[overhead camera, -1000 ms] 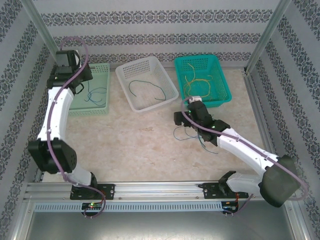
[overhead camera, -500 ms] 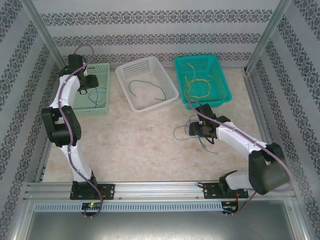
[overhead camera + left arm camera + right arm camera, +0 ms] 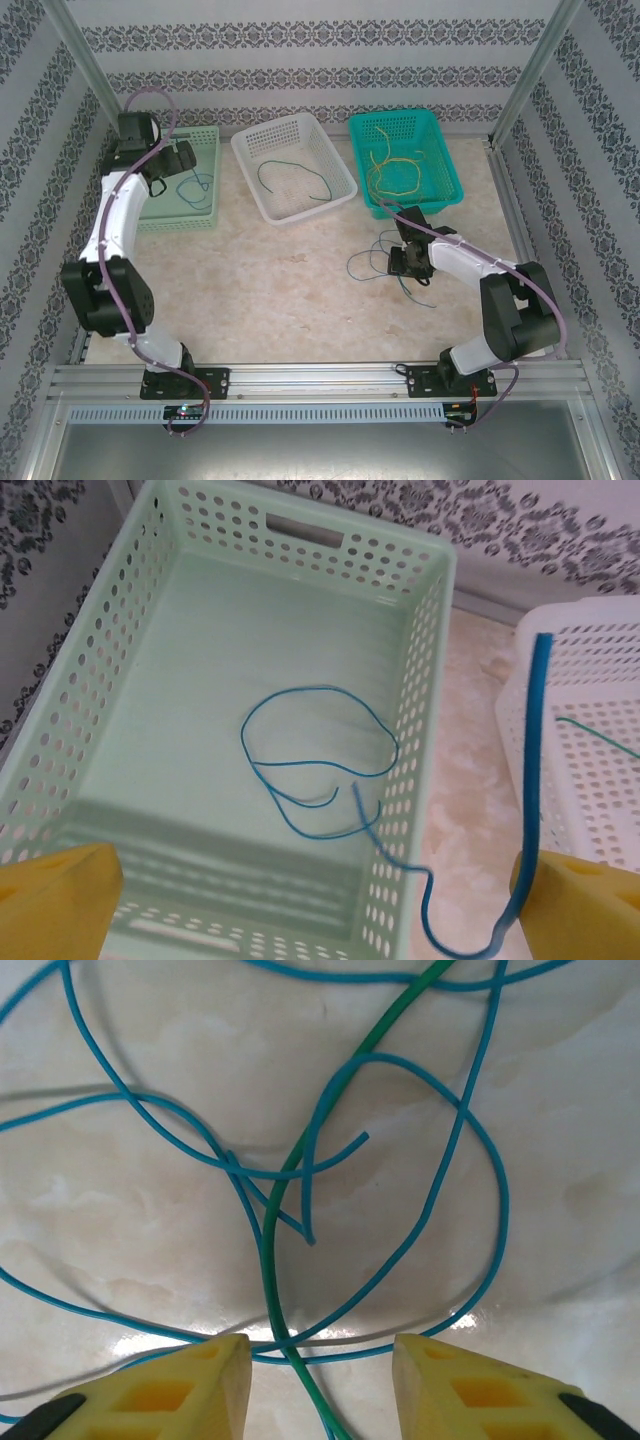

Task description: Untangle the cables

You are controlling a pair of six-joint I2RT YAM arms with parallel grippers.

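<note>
Marbled table (image 3: 270,290), right jaws straddle green cable (image 3: 272,1250), left jaws wide

Three perforated plastic baskets differ in colour: a pale mint-green rectangular basket (image 3: 250,620), a white basket (image 3: 290,150) and a teal basket (image 3: 448,170). Thin blue wire (image 3: 330,689) lies in the mint one, a thin green wire (image 3: 600,739) in the white, and curly yellow wires (image 3: 395,170) in the teal. On the cream, marble-patterned tabletop (image 3: 280,290), blue strands (image 3: 495,1160) cross a green strand (image 3: 270,1230). Both the left gripper (image 3: 320,910) and the right gripper (image 3: 322,1385) have yellow fingers (image 3: 170,1390), the right's with black parts at the outer ends. The white robot arms (image 3: 115,215) have black joints and carry thick purple cables (image 3: 148,91). The white wallpaper (image 3: 300,60) has grey damask bands.
</note>
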